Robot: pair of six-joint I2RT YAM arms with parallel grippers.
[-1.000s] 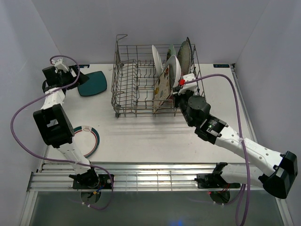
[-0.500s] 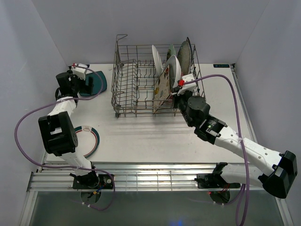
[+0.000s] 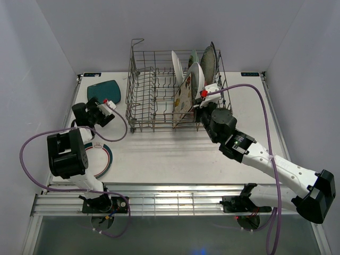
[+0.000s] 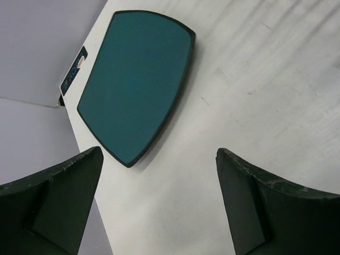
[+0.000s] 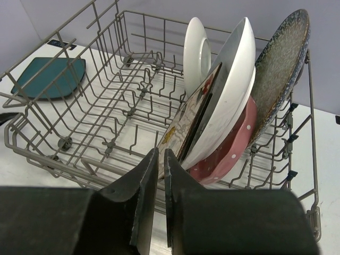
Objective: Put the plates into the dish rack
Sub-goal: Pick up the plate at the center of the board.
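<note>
From above, the dish rack (image 3: 143,101) holds several plates (image 3: 196,79) upright at its right end, the teal plate (image 3: 104,91) flat on the table (image 3: 175,151) left of it; left wrist: the left gripper (image 4: 159,154) gapes wide, facing that plate; right wrist: the right gripper (image 5: 161,156) pinches nearly shut, empty, by the rack.

The place was shown to be a robotics lab test cell, not a home kitchen. A bare white tabletop (image 3: 159,154) was closed in by plain pale walls (image 3: 32,53) along its left, far and right edges. A left arm (image 3: 66,154) and a right arm (image 3: 255,154) were bolted to a slotted metal rail (image 3: 175,202) at the near edge, with purple cables (image 3: 267,117) left exposed. Printed labels (image 3: 251,74) were stuck at the far corners. Only the dish rack (image 3: 143,93) and plates (image 3: 197,79) were domestic.
</note>
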